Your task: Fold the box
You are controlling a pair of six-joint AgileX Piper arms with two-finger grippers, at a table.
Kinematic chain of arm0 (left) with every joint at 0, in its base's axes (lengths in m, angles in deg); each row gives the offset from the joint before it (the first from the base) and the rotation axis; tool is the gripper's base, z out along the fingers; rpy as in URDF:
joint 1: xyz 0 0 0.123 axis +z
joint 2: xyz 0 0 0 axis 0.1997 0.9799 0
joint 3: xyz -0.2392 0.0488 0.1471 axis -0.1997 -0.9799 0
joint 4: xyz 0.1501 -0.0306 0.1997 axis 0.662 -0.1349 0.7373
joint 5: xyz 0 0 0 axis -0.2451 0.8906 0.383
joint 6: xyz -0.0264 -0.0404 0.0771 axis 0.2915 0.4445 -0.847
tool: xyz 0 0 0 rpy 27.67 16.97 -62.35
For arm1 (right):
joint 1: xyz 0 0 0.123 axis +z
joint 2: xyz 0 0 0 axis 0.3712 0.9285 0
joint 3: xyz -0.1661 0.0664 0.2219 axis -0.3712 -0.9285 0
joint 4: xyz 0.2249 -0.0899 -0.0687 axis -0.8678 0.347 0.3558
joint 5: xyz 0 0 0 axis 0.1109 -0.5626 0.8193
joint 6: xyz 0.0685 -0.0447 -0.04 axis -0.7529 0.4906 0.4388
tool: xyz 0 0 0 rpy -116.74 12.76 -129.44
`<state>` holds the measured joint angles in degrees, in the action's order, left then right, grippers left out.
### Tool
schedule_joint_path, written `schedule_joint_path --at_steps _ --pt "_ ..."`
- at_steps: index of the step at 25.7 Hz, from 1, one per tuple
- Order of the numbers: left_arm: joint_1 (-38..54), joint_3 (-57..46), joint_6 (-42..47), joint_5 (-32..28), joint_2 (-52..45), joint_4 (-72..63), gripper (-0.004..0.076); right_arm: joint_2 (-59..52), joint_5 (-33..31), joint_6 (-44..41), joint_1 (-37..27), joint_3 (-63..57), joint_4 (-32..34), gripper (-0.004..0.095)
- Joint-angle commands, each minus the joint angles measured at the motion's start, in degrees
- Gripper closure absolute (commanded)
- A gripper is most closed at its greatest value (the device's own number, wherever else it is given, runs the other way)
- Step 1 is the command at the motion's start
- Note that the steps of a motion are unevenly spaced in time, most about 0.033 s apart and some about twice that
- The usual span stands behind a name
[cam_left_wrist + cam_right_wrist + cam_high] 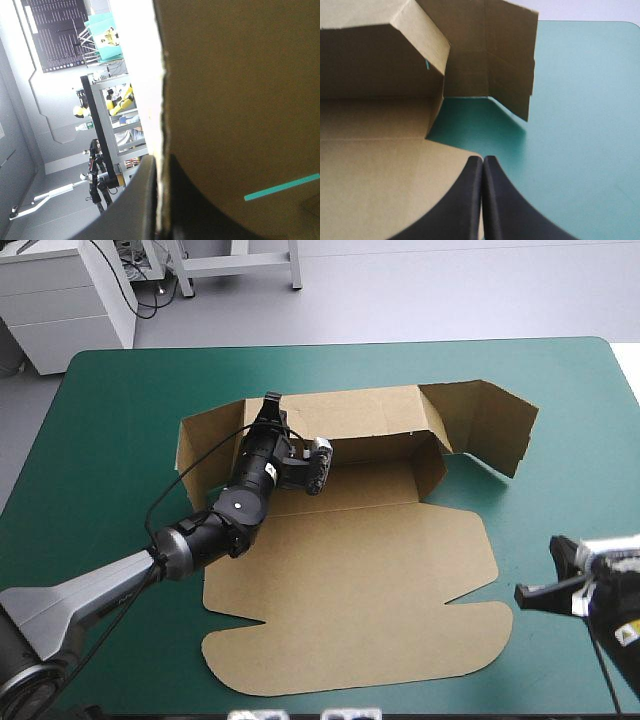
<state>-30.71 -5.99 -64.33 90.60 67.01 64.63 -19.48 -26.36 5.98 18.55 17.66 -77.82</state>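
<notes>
Teal-green cover [120,420] spreads across the whole table, and the brown box [350,590] lies on it about the middle, half raised. Its long axis runs left to right, parallel to the table's far edge. The far wall [370,410] stands up along that side, and the lid [360,640] lies flat, reaching toward the near edge and stopping just short of it. A right flap [490,425] stands angled out toward the far right corner, and a left flap [200,445] leans out on the other side.

The left gripper [268,408] reaches over the tray floor to the far wall near its left end. Its black fingers [135,200] are all but closed, with the board's edge pinched between them. The right gripper [482,159] is beside the lid's right edge, pointing at the right flap, fingers pressed together in one arch and holding nothing.

Bare cover lies wide on the left, in a band along the far edge and down the right side.
</notes>
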Motion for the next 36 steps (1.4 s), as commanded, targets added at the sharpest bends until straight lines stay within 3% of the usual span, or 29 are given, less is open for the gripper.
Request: schedule_joint_path --at_steps 1,7,13,18,21,28,36 --pt "0.04 1.49 0.30 -0.82 -1.99 5.68 0.0731 13.28 4.68 4.31 0.19 11.66 -5.41 0.0925" --pt "0.04 1.49 0.41 -1.78 -1.99 5.03 0.0731 43.83 0.84 5.46 0.19 37.66 -8.03 0.0915" --pt "0.04 1.49 2.05 -3.61 -1.99 5.03 0.0731 58.57 -5.46 4.67 1.27 52.18 -8.61 0.0913" --pt "-0.16 1.49 2.56 -3.74 -1.99 5.03 0.0731 70.37 -5.37 2.79 4.86 64.62 -7.70 0.0911" --pt "-0.27 1.49 2.56 -3.74 -1.99 5.03 0.0731 74.92 -4.81 -0.03 5.99 70.06 -4.19 0.0912" --pt "-1.55 1.49 2.56 -4.15 -1.99 5.14 0.0731 81.29 -5.66 -1.15 5.95 74.35 -3.45 0.0912" --pt "-1.59 1.49 2.56 -3.56 -1.99 5.51 0.0731 83.40 -15.91 -0.64 5.95 74.23 -2.99 0.0912"
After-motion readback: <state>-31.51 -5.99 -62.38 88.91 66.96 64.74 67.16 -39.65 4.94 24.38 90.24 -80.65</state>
